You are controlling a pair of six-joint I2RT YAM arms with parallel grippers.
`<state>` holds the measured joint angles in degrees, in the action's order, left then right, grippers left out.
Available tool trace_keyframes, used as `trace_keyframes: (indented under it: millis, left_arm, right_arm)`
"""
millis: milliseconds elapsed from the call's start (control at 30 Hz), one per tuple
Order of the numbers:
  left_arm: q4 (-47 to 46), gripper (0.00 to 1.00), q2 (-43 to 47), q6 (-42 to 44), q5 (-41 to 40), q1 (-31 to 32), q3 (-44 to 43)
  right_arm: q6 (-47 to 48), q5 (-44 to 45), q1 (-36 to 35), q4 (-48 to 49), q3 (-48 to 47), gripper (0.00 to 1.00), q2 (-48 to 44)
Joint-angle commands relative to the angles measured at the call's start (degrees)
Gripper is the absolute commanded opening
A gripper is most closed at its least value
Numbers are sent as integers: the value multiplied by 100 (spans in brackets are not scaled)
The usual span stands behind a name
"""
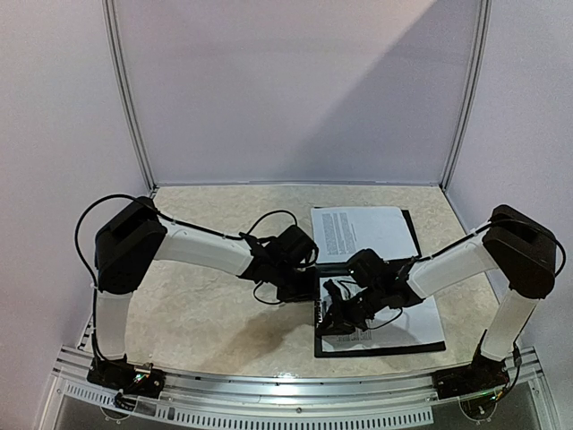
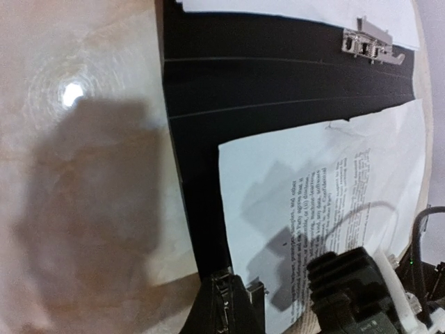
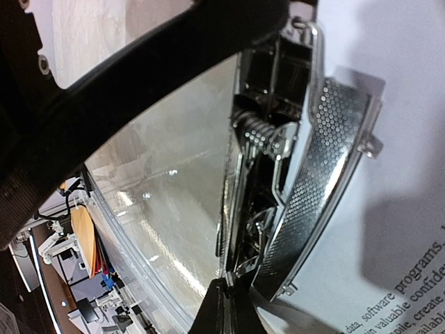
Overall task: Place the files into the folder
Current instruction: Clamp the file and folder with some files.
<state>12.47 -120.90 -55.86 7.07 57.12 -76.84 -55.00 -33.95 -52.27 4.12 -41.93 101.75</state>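
Observation:
The black folder (image 1: 376, 350) lies open on the table right of centre. White printed files (image 1: 363, 232) lie on its far half, and more sheets (image 1: 407, 324) lie on its near half. In the left wrist view the folder (image 2: 278, 83) shows its metal clip (image 2: 368, 43) and a printed sheet (image 2: 313, 181). My left gripper (image 1: 300, 288) is shut, at the end of a second metal clip by the folder's left edge (image 2: 231, 296). My right gripper (image 1: 338, 309) is over the near sheets, shut on the other end of that clip (image 3: 320, 188) beside the paper (image 3: 396, 125).
The beige marbled table (image 1: 206, 305) extends to the left of the folder. White walls close the back and both sides. A metal rail (image 1: 295, 390) runs along the near edge. A black cable (image 2: 424, 229) hangs by the left wrist.

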Motion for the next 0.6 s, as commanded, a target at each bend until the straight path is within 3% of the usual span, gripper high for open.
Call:
trace_keyframes:
  millis: [0, 333, 567]
  left_arm:
    - [922, 0, -549, 84, -689, -114, 327]
    - [923, 0, -539, 110, -689, -114, 310]
    - [878, 0, -505, 148, -684, -122, 277]
  right_arm:
    - [-147, -176, -178, -601, 174, 4, 201]
    - [-266, -123, -176, -770, 129, 17, -159]
    - [-222, -94, -172, -942, -27, 21, -456]
